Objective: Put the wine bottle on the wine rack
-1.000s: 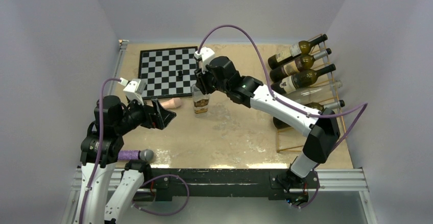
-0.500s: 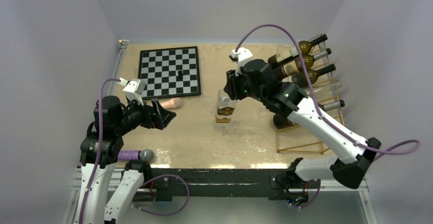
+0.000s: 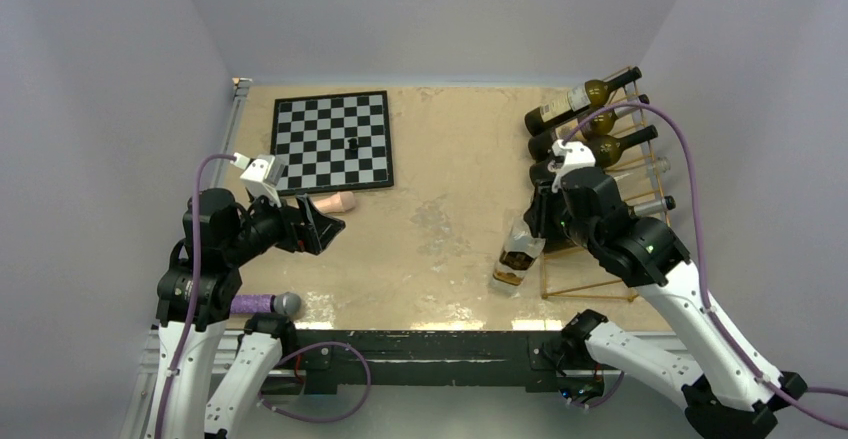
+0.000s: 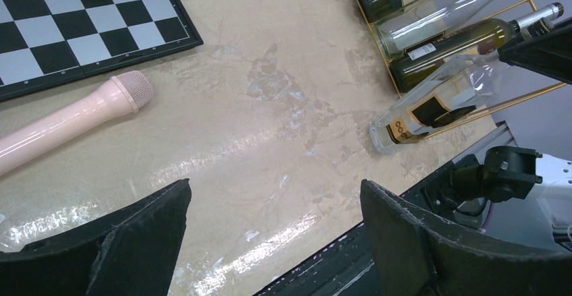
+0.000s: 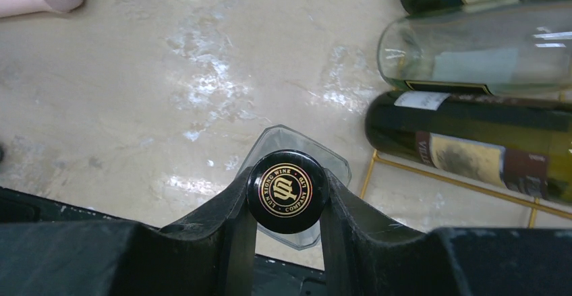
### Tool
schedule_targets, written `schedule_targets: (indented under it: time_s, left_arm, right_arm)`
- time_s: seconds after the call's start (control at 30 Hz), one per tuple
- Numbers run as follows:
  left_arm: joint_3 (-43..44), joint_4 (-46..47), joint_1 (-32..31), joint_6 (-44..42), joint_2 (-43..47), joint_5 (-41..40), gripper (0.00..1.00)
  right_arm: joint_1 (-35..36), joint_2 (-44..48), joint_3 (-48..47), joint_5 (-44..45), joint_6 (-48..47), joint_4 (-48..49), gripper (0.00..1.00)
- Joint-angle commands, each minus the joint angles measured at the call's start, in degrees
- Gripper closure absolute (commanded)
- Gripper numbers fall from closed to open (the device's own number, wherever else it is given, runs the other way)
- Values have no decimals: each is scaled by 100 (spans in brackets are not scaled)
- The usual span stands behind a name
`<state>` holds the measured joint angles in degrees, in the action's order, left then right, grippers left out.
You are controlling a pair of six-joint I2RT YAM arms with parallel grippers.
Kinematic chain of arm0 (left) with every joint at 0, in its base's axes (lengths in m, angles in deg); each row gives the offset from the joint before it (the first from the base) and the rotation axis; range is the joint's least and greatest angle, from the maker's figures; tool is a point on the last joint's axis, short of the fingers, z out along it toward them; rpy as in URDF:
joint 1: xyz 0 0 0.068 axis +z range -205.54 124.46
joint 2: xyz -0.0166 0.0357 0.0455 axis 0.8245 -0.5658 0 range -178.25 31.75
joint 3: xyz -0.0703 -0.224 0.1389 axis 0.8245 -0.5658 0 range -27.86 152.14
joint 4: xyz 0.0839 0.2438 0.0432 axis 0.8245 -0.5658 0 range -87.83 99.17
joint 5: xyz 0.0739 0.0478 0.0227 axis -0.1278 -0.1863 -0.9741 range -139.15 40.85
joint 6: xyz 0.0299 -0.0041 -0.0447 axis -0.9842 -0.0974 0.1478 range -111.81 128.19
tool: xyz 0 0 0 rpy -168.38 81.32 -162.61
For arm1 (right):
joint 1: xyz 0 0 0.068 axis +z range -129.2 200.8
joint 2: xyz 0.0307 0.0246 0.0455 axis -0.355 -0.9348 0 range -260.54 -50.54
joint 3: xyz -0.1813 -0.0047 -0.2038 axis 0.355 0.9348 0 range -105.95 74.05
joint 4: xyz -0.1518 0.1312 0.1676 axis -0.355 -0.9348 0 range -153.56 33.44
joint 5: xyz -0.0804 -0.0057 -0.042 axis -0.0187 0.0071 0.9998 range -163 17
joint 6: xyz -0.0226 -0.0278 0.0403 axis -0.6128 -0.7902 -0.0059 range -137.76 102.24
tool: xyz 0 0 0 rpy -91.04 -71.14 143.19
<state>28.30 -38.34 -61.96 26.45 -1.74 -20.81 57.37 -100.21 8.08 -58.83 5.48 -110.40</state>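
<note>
1. Bottle (image 3: 513,261): clear glass, black cap. In the top view the neck is hidden by the right gripper (image 3: 538,225); in the right wrist view only the cap and an edge of the shoulder show, with the body hidden behind them; the label print is too small to read.
2. Bottle, axis: tilted; the base points near-left, low over the table (image 3: 440,249); the cap points up and far-right; whether the base touches the table cannot be told.
3. Bottle, place: just beside the near-left corner of the rack (image 3: 546,279), not on it.
4. Right gripper: fingers (image 5: 236,232) clamped on either side of the bottle at its cap.
5. Rack: thin gold wire; its middle is hidden by the right arm (image 3: 650,259) in the top view; it carries other bottles (image 3: 580,99) lying on their sides with necks to the far right.
6. Left gripper (image 4: 273,242): fingers spread wide, holding nothing; their bases are cut off by the bottom edge of the left wrist view.
7. Mic (image 4: 67,121): pink, lying flat just beside the near edge of the chessboard (image 3: 330,139); its tail end is cut off in the left wrist view.
</note>
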Motion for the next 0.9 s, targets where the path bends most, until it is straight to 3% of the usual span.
schedule_targets:
  time_s: [0.0,0.4,0.87]
  left_arm:
    - [44,285,-9,8,-25,166,1]
    - [-1,319,-9,-6,-24,207,1]
    - [-75,379,-9,37,-27,251,1]
  right_arm:
    - [-228,522,32,438,307,223,100]
    - [-1320,1140,128,381,-266,145,100]
    - [-1594,1471,156,697,-448,-168,100]
